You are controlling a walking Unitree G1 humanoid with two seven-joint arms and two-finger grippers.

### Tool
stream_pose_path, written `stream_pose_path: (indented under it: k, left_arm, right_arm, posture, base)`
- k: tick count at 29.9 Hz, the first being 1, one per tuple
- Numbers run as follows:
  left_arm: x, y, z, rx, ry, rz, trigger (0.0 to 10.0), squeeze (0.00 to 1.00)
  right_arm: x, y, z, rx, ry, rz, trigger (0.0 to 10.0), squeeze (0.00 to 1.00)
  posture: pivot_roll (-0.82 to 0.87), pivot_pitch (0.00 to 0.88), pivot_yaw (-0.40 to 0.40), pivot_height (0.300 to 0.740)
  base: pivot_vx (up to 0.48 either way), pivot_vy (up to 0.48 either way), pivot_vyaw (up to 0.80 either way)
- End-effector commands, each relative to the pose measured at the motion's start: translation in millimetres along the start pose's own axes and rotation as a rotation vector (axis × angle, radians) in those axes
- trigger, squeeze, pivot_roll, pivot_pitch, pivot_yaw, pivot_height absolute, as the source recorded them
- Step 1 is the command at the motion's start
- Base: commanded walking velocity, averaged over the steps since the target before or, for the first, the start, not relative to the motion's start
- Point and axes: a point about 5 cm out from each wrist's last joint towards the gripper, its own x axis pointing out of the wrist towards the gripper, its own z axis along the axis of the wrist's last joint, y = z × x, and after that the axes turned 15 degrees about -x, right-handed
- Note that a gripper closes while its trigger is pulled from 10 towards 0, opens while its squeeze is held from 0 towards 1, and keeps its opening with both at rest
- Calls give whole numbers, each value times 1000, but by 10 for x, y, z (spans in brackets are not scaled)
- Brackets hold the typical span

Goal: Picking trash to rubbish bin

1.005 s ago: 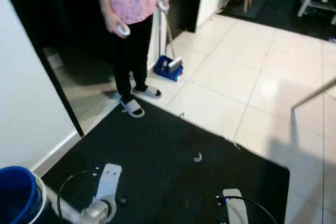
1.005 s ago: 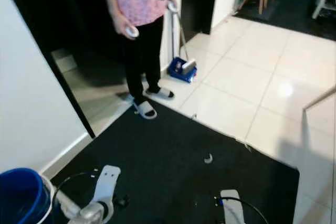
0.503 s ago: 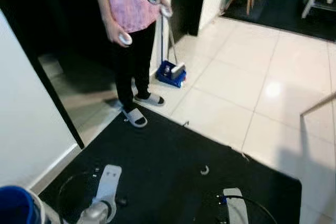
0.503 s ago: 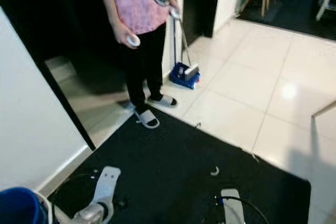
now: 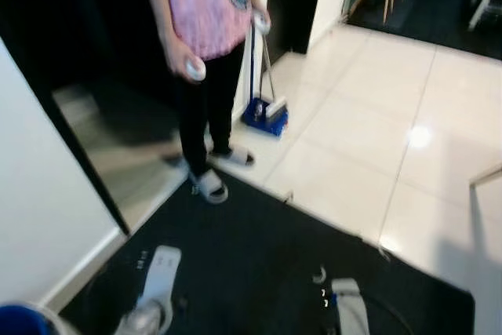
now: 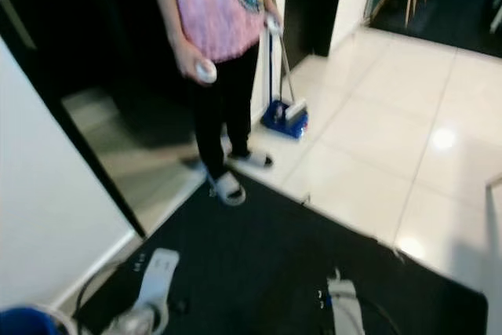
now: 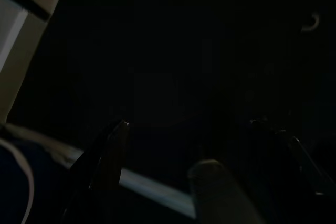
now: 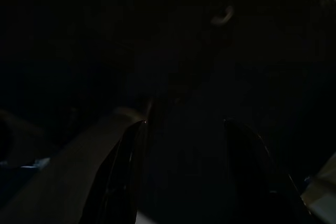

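Left end effector [image 7: 202, 150] spread, blue bin [image 5: 20, 318] beside — contents unseen

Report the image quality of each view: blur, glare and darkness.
Left eye view: soft motion blur overall, with a bright glare spot on the tiled floor. Right eye view: blurrier, the person smeared. Left wrist view: very dark, the left gripper and a small pale curl of trash barely readable. Right wrist view: equally dark, the right gripper dim.

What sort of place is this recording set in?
Most likely a home, in a tiled room or hallway. Glossy cream floor tiles meet a black mat, a blue dustpan with a long handle stands by a dark doorway, and a person in slippers stands at the mat's edge.
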Motion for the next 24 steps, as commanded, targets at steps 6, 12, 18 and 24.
stream_pose_path:
  k: [6,12,18,24]
  left_arm:
    - [-21,36,-83,-1,32,9,10000,0]
    - [-20,34,-80,-1,31,10,10000,0]
    - [-22,63,-96,11,46,45,10000,0]
    - [-19,54,-102,13,52,45,10000,0]
  right_arm:
    - [-9,60,-54,1,21,15,10000,0]
    - [-8,57,-48,1,20,15,10000,0]
    - [-4,55,-38,0,19,16,10000,0]
    - [-3,49,-36,0,20,15,10000,0]
  posture:
    - [45,69,6,740]
    - [46,67,5,740]
    - [44,68,2,740]
    - [42,67,4,740]
  base:
    - [307,0,0]
    - [303,0,0]
    - [97,0,0]
    - [0,0,0]
